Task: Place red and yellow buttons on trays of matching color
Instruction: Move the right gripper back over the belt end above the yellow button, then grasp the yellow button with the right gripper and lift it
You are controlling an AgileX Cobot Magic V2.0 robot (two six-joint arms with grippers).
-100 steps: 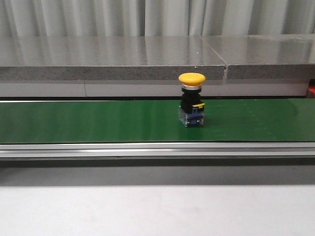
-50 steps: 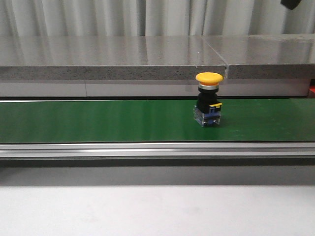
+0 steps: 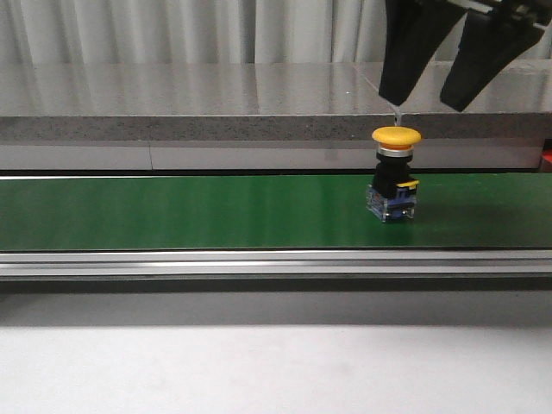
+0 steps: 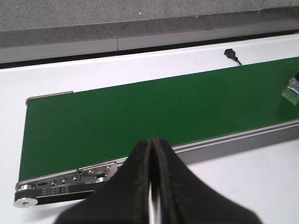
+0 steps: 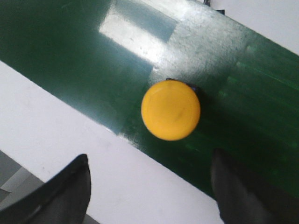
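Observation:
A yellow button [image 3: 396,136] with a black and clear base stands upright on the green belt [image 3: 172,211], right of the middle. My right gripper [image 3: 423,99] hangs open above and slightly to the right of it, holding nothing. From the right wrist, the yellow cap [image 5: 171,110] lies beyond my right gripper [image 5: 150,156], whose fingers are spread wide. My left gripper [image 4: 151,140] is shut and empty over the belt's near left end. The button's clear base [image 4: 293,88] shows at the edge of that view. No red button and no trays are in view.
A grey stone ledge [image 3: 190,103] runs behind the belt, and a metal rail [image 3: 259,263] runs along its front. White tabletop [image 3: 259,371] lies nearest. A sliver of something red [image 3: 546,159] shows at the far right edge. A small black cable end [image 4: 231,54] lies beyond the belt.
The yellow button has travelled to the right along the belt. My right gripper has come down into the front view from the top right, open, and now hangs above the button.

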